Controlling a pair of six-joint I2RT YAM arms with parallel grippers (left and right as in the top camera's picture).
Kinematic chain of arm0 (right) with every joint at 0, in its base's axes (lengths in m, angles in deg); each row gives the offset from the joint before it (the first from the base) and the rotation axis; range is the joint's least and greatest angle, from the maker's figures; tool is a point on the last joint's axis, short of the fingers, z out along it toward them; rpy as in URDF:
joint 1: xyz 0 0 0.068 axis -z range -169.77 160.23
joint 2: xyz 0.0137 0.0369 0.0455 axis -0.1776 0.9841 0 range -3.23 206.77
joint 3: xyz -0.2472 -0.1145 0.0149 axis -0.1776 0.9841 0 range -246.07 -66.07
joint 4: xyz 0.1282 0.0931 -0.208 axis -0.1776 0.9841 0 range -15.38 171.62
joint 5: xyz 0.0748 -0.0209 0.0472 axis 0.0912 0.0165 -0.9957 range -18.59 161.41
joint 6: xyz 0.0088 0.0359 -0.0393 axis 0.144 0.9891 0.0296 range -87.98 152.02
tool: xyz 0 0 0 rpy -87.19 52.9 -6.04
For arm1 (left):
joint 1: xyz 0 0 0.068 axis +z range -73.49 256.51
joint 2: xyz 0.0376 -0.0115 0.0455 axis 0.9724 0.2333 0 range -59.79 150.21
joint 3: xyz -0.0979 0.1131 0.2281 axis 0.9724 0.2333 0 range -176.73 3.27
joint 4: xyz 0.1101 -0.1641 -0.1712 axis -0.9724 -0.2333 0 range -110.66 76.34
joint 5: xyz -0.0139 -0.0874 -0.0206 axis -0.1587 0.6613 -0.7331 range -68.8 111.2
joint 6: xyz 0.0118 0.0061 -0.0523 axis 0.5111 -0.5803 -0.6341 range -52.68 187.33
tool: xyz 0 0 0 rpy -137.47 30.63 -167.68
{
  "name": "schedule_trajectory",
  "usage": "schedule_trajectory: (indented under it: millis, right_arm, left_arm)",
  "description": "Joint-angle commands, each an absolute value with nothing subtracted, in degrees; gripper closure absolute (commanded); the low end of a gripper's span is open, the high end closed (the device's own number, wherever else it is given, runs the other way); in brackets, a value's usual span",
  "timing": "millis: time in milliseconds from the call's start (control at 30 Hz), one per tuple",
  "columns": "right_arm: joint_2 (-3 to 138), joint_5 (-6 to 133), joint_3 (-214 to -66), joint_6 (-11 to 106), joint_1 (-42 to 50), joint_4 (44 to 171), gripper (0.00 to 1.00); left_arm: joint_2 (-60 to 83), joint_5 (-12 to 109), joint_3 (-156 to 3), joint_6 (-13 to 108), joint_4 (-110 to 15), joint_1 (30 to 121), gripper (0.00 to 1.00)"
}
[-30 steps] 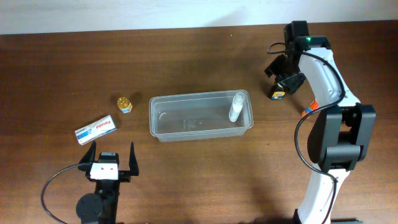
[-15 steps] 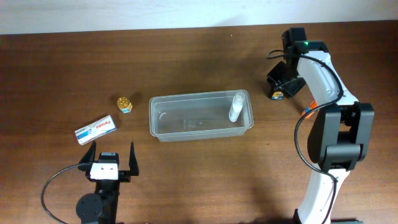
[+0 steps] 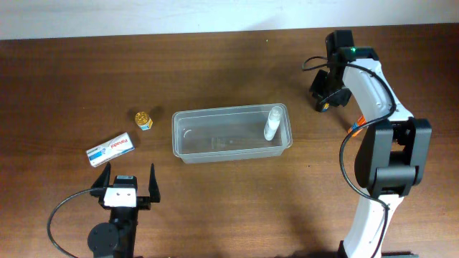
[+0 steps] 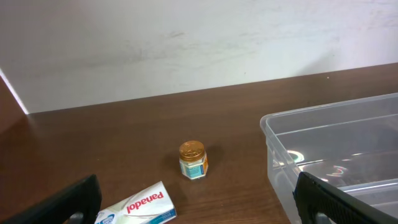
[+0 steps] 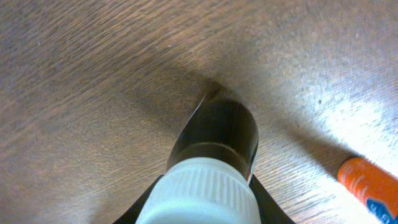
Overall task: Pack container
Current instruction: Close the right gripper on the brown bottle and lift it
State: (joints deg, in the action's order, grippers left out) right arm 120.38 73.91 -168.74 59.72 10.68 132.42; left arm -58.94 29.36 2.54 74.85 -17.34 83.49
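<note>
The clear container (image 3: 215, 114) lies mid-table with a white bottle (image 3: 272, 123) standing in its right end; its near corner shows in the left wrist view (image 4: 323, 109). At the far right, my right gripper (image 3: 324, 99) is shut on a small dark bottle with a ribbed white cap (image 5: 214, 155). The black fingers hug both sides of the cap, and my right gripper (image 5: 208, 208) points down at the wood. My left gripper (image 3: 129, 179) stands open and holds nothing near the front left. In its own view my left gripper (image 4: 200, 206) faces a gold-lidded jar (image 4: 193, 160).
A white Panadol box (image 3: 111, 148) (image 4: 140, 206) and the gold-lidded jar (image 3: 143, 120) lie left of the container. An orange tube (image 3: 356, 124) (image 5: 370, 186) lies just right of the held bottle. The white wall runs along the table's far edge.
My right gripper's jaws have shut on the dark bottle and shifted slightly toward the table. The left arm has not moved.
</note>
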Motion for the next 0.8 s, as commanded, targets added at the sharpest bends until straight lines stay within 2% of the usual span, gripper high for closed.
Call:
schedule_trajectory:
  millis: [0,100,167,300,767]
  right_arm:
    - [121.01,76.95,-168.24,52.95,11.05,132.22,0.70]
    - [121.01,78.79,-168.24,52.84,11.05,132.68,0.67]
    - [121.01,78.74,-168.24,54.37,11.05,132.62,0.57]
    - [121.01,76.43,-168.24,57.89,11.05,131.70,0.50]
    - [121.01,74.24,-168.24,65.30,11.12,128.75,0.49]
  left_arm:
    - [-59.45,29.34,2.78,75.60,-17.56,83.42,0.01]
    - [-59.45,29.34,2.78,75.60,-17.56,83.42,0.01]
    - [-59.45,29.34,2.78,75.60,-17.56,83.42,0.01]
    - [-59.45,29.34,2.78,75.60,-17.56,83.42,0.01]
    - [-59.45,29.34,2.78,75.60,-17.56,83.42,0.01]
